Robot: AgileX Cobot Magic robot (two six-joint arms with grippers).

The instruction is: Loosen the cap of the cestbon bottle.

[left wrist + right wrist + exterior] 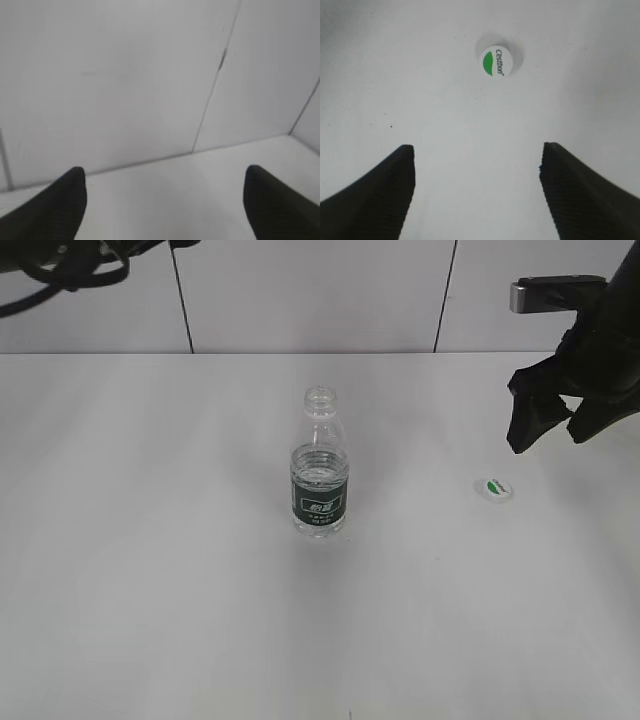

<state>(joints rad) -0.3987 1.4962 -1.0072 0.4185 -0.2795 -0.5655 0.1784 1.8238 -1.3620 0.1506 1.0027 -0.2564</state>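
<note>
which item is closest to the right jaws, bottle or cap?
The small round white plastic cap with the green mark, lying on the table; the clear plastic bottle stands further left.

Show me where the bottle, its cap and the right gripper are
cestbon bottle (pixel 320 502), exterior view, on its dark green label.
cap (pixel 496 62), right wrist view, on its white top, lying on the table.
right gripper (pixel 548 426), exterior view, midway between its open fingertips.

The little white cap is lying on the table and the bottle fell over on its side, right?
Not quite. The cap is lying on the table, but the bottle stands upright with its neck open, as the exterior view shows.
</note>
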